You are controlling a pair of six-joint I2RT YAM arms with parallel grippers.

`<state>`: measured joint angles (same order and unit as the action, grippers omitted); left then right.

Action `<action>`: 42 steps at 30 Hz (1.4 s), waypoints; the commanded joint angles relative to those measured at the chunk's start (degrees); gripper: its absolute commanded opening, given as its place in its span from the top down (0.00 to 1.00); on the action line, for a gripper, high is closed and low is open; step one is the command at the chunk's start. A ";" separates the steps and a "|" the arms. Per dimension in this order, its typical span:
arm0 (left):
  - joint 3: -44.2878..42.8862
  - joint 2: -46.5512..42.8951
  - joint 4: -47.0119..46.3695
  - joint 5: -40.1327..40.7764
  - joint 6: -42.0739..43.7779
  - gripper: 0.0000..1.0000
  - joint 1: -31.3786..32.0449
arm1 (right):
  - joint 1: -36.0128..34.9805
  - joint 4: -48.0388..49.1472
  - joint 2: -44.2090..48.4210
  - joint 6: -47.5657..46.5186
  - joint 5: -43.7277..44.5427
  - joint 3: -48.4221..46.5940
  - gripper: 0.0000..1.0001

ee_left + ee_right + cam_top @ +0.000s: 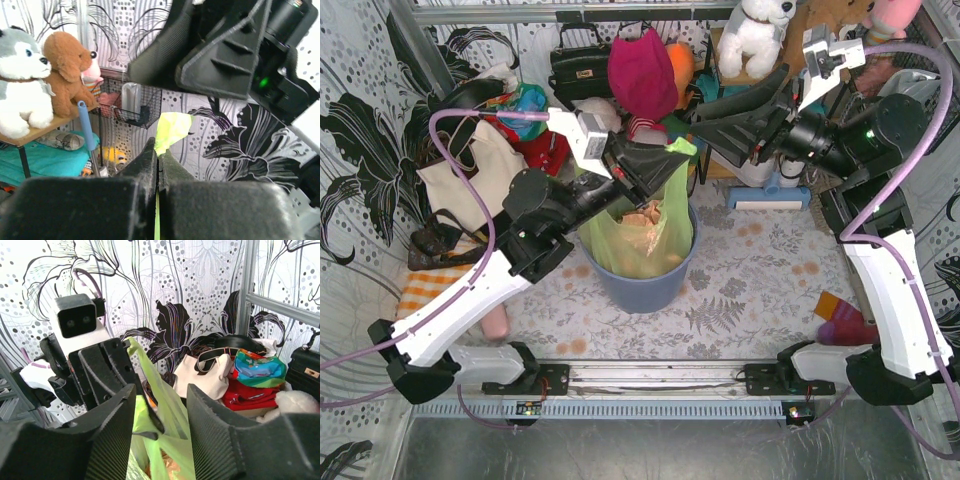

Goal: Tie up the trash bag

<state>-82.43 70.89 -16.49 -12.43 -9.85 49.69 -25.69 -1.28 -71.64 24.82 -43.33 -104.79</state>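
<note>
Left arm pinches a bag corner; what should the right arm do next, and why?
Probably ease the right gripper forward onto the free rim of the trash bag and close: its jaws stand open, empty, while the left gripper holds one corner up.

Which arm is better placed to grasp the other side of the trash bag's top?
Probably the right. The right gripper is open, empty and facing the trash bag close by; the left gripper is shut on a raised strip of it.

Trash bag (638,235) in bin (645,288), table (760,290) ctr; plush dog (757,30) behind, to R.
</note>
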 commanded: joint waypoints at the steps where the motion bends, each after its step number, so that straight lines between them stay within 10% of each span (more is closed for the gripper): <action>1: 3.54 -2.64 -6.77 -5.32 -0.02 0.99 -0.30 | 0.12 2.56 -1.58 1.87 -1.09 -3.03 0.52; 24: 15.06 -14.48 -6.95 -15.07 -1.93 1.00 -0.29 | -10.60 -1.37 -17.60 -3.96 -6.11 -15.00 0.27; 42: 15.56 -15.70 -5.48 -14.86 -1.85 1.00 -0.22 | -20.55 -9.25 -27.42 -5.93 -4.20 -26.70 0.42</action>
<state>-67.33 56.23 -20.21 -27.05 -11.53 49.71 -45.56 -11.27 -99.26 19.79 -47.64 -129.32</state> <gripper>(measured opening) 0.015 0.587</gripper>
